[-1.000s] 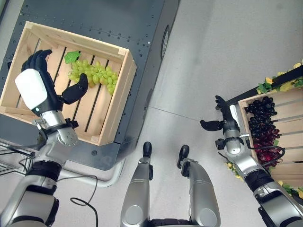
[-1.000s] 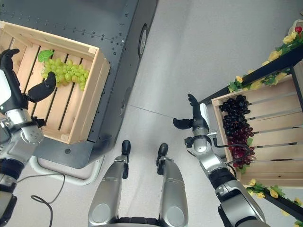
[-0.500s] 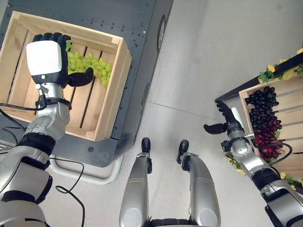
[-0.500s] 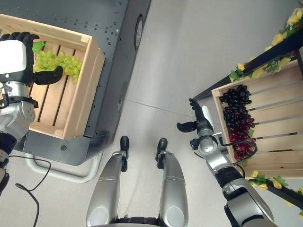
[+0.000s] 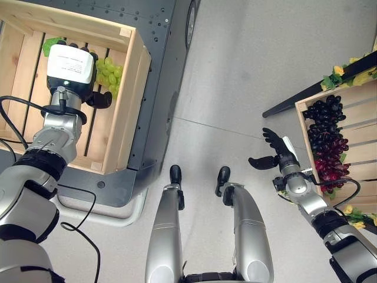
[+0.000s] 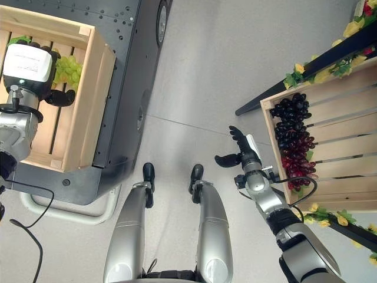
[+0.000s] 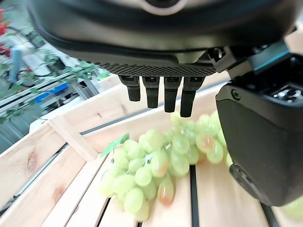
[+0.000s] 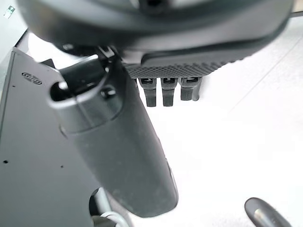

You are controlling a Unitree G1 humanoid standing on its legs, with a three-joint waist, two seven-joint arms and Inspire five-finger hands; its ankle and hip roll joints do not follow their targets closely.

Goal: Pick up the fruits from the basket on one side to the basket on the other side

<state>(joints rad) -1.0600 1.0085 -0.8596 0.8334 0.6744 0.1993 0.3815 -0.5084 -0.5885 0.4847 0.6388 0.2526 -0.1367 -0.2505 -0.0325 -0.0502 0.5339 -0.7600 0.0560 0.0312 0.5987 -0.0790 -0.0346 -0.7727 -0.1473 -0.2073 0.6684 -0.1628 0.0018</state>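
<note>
A bunch of green grapes with a leaf lies on the slats of the pale wooden crate at the left. My left hand hovers open right over the bunch and covers most of it. In the left wrist view the grapes lie on the slats just past my straight fingers, with the thumb beside them. Dark purple and red grapes fill the near end of the wooden crate at the right. My right hand hangs open over the floor, a little left of that crate.
The left crate stands on a dark grey metal platform with a white tube frame at its base. The right crate sits in a black rack trimmed with yellow flowers and leaves. Pale floor lies between.
The camera has shifted. My left hand has moved from beside the green grapes, near the crate's middle, to directly over the bunch. The right hand stays open by the right crate.
</note>
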